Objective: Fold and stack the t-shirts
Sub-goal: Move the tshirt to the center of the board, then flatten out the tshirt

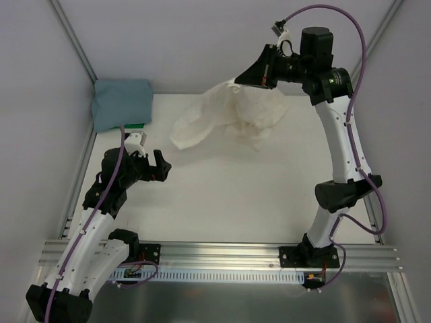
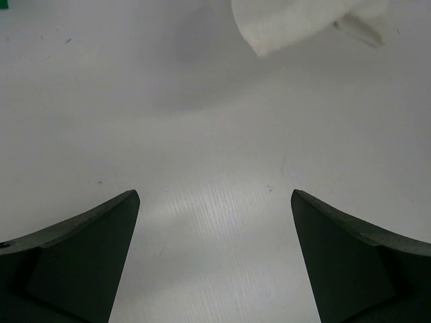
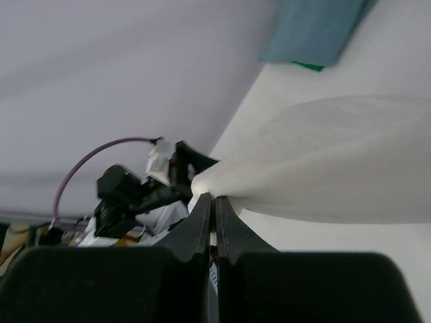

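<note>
Our right tool (image 1: pixel 246 79) is clenched on a bunched edge of the cream t-shirt (image 1: pixel 225 118) and holds it raised, with the rest swinging in the air above the surface (image 1: pixel 229 202). Our left tool (image 1: pixel 149 155) hangs released and empty. The teal t-shirt (image 1: pixel 121 103) lies folded in the far-left corner.

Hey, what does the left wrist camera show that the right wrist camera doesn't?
Only the left wrist view shows that the left gripper is wide open with nothing in it. Only the right wrist view shows the right gripper shut on the cream t-shirt, plus the teal t-shirt behind. Both show the cream t-shirt and the white table.
</note>
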Controlling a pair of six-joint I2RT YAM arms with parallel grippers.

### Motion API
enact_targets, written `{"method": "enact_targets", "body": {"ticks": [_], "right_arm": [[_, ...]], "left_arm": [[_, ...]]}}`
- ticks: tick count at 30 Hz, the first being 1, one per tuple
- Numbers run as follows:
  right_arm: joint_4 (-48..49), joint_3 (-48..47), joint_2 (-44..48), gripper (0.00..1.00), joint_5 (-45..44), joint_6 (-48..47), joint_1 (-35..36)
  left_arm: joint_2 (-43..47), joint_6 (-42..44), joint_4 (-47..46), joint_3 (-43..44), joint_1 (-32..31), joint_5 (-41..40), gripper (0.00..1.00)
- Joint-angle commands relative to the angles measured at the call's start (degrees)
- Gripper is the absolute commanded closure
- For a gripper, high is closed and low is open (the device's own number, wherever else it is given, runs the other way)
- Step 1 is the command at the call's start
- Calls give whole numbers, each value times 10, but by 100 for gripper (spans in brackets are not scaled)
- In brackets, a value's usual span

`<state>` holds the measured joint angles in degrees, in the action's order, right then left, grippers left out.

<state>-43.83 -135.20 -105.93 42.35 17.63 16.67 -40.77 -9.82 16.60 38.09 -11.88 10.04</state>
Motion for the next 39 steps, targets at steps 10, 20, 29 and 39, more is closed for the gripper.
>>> {"method": "enact_targets", "body": {"ticks": [10,20,29,39], "right_arm": [[163,342,134,1,92,45,209],[111,477,231,0,-88,-55,196],[103,508,224,1,-225,-69,159],[153,612,228,0,-249,-52,128]], "left_arm": [[16,-4,-10,16,6,19,1],[0,-5,-7,16,6,10,1],[-125,-76,46,59,-15,-77,1],[-353,-177,101,214,-205,-285,1]]}}
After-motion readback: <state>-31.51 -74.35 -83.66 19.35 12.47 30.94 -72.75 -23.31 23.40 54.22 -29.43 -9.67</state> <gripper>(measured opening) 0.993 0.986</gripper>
